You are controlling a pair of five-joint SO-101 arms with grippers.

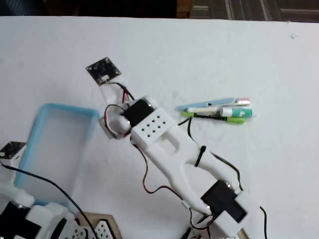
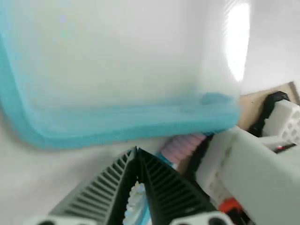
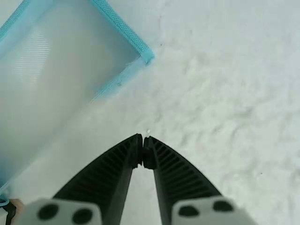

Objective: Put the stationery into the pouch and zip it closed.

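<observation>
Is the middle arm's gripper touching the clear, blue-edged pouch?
Apart. The right wrist view shows bare white table between the shut right gripper and the translucent blue-rimmed pouch.

Pouch (image 3: 51, 70) is seen as glossy translucent plastic, edged in teal mesh. Table (image 1: 224, 50) is covered in matt, faintly crumpled cloth.

A white table (image 1: 209, 55) fills the high view, its surface faintly wrinkled. At the left of the frame lies a clear pouch (image 1: 31, 144) with a light-blue rim, flat and slightly slanted. Right of centre lies a small cluster of pens (image 1: 219, 110), side by side and touching, well apart from the pouch. A wooden board (image 1: 107, 221) sits at the bottom edge.
</observation>
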